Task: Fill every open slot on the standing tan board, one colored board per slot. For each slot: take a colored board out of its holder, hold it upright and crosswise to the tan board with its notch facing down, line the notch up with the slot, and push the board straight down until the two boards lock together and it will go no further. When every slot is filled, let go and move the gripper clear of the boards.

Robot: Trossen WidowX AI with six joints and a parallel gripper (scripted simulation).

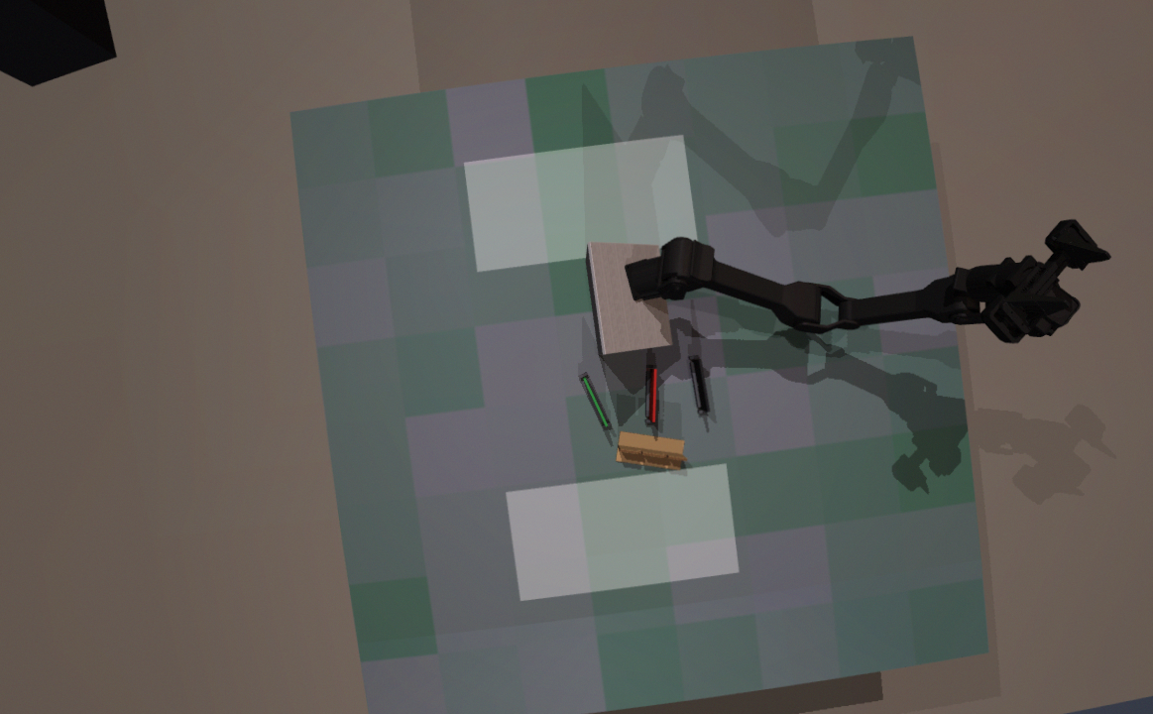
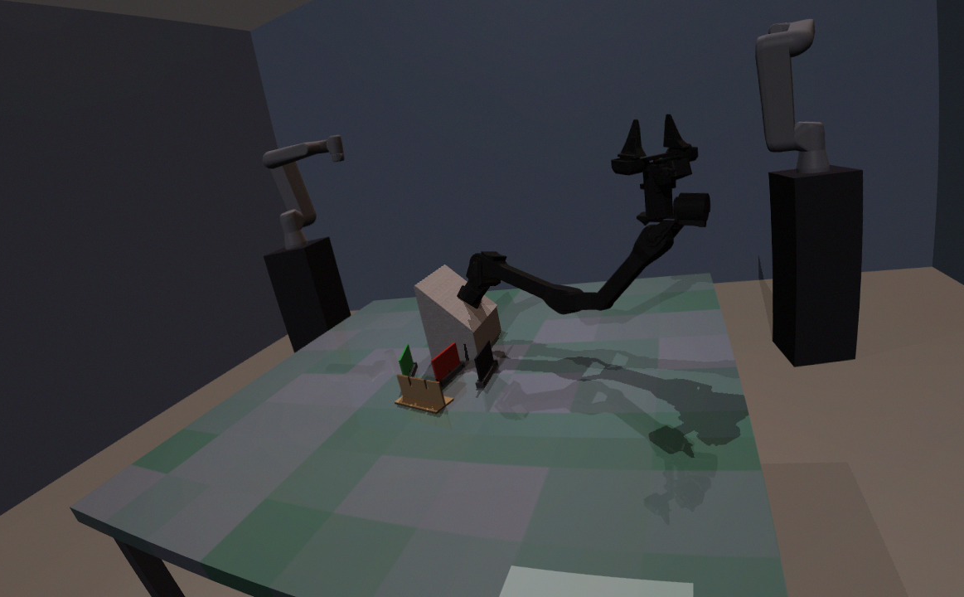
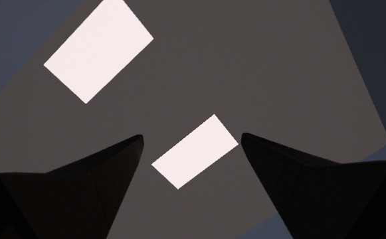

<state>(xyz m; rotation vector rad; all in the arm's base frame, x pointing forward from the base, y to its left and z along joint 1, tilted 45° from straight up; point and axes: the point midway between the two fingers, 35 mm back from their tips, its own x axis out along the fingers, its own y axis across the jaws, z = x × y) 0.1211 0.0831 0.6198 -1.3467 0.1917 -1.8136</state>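
Currently, the claw (image 2: 651,122) (image 3: 193,139) is held spread and pointed upward, well apart from the boards. On the bench (image 1: 438,550) (image 2: 307,475), the slotted tan board (image 1: 651,448) (image 2: 420,391) is stood upright, while the green board (image 1: 595,402) (image 2: 405,361), the red board (image 1: 652,395) (image 2: 446,362) and the black board (image 1: 699,386) (image 2: 484,361) are propped upright near it, separate from its slots
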